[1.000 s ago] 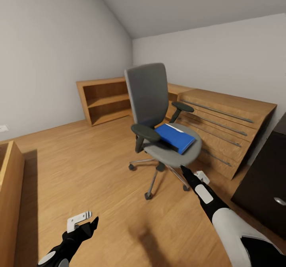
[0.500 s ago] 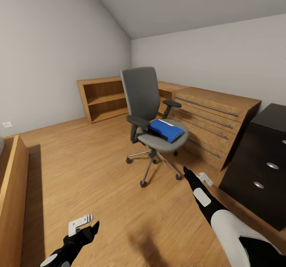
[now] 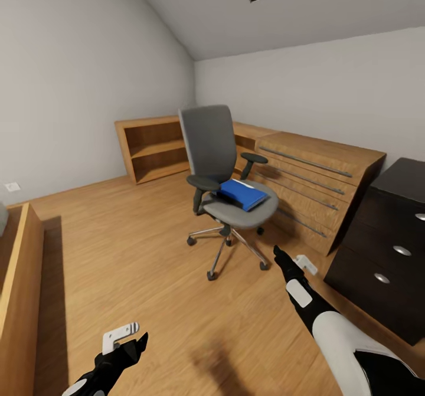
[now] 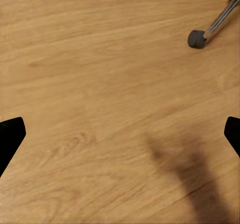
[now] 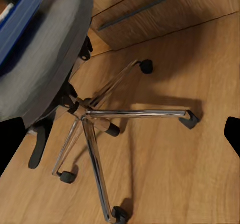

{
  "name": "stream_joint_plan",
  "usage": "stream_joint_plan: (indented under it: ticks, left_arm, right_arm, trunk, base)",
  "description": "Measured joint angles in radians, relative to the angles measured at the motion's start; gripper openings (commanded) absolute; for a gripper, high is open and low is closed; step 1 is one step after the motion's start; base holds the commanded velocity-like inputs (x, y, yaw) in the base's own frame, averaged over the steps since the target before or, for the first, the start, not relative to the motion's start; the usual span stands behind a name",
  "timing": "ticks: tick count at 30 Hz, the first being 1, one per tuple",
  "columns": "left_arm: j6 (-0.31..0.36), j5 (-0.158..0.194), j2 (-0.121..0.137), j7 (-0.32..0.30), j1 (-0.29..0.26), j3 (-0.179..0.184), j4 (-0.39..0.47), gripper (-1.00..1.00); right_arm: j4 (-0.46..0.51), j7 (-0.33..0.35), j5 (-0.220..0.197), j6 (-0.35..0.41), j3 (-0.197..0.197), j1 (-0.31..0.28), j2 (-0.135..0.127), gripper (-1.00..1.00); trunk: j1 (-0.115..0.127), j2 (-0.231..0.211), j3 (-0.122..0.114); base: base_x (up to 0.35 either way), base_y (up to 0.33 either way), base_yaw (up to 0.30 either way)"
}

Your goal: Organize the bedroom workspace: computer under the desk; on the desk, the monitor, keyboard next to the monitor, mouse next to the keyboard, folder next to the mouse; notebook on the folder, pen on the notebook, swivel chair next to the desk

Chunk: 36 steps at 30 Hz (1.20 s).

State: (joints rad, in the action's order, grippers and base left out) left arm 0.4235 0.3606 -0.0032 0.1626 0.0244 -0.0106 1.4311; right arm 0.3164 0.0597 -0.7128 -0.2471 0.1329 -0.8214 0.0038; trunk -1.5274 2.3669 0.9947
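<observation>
Low over the bare wooden floor (image 3: 147, 254), the left hand (image 3: 127, 340) and right hand (image 3: 289, 264) both hang released and empty, fingertips spread wide in the wrist views. Ahead of the right hand stands the swivel chair (image 3: 221, 166), the blue folder (image 3: 242, 193) lying on its seat, so that move is not yet done. Open floor lies on the chair's near side; a slanted wooden unit (image 3: 319, 177) and dark drawer cabinet (image 3: 389, 242) crowd the right.
</observation>
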Motion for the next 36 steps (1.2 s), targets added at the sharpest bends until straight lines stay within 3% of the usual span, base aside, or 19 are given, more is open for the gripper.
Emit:
stream_joint_plan:
  ticks: [5, 8, 10, 14, 18, 24, 36]
  left_arm:
    - [-0.006, 0.000, -0.007, 0.000, 0.000, 0.003, -0.047, 1.00]
    - [-0.024, -0.002, -0.027, -0.001, 0.000, 0.004, -0.099, 1.00]
    - [-0.058, -0.016, -0.041, -0.001, 0.000, 0.005, -0.151, 1.00]
    - [-0.158, -0.079, -0.054, 0.000, 0.000, 0.004, -0.243, 1.00]
    - [-0.204, -0.112, -0.057, 0.000, 0.000, 0.004, -0.333, 1.00]
    - [-0.262, -0.126, -0.057, 0.000, 0.000, 0.004, -0.459, 1.00]
    - [-0.468, -0.150, -0.053, -0.002, 0.000, 0.001, -0.727, 1.00]
  right_arm:
    - [-0.050, 0.000, 0.022, -0.096, -0.003, 0.000, 0.010, 1.00]
    - [-0.100, 0.000, 0.054, -0.180, -0.006, 0.000, 0.023, 1.00]
    - [-0.147, 0.000, 0.097, -0.256, -0.006, 0.000, 0.033, 1.00]
    - [-0.251, 0.000, 0.188, -0.405, -0.005, 0.000, 0.054, 1.00]
    - [-0.309, 0.000, 0.229, -0.479, -0.004, 0.005, 0.072, 1.00]
    - [-0.328, 0.001, 0.245, -0.509, -0.002, 0.074, 0.082, 1.00]
    - [-0.334, 0.001, 0.311, -0.559, -0.002, 0.255, 0.087, 1.00]
  trunk:
    - [0.019, -0.035, -0.016]
    - [0.031, -0.056, -0.025]
    - [0.038, -0.070, -0.031]
    - [0.054, -0.098, -0.044]
    - [0.069, -0.126, -0.056]
    - [0.092, -0.168, -0.075]
    - [0.138, -0.252, -0.113]
  base:
    - [0.000, 0.000, 0.000]
    - [0.000, 0.000, 0.000]
    - [0.000, 0.000, 0.000]
    - [0.000, 0.000, 0.000]
    - [0.000, 0.000, 0.000]
    - [0.000, 0.000, 0.000]
    - [0.000, 0.000, 0.000]
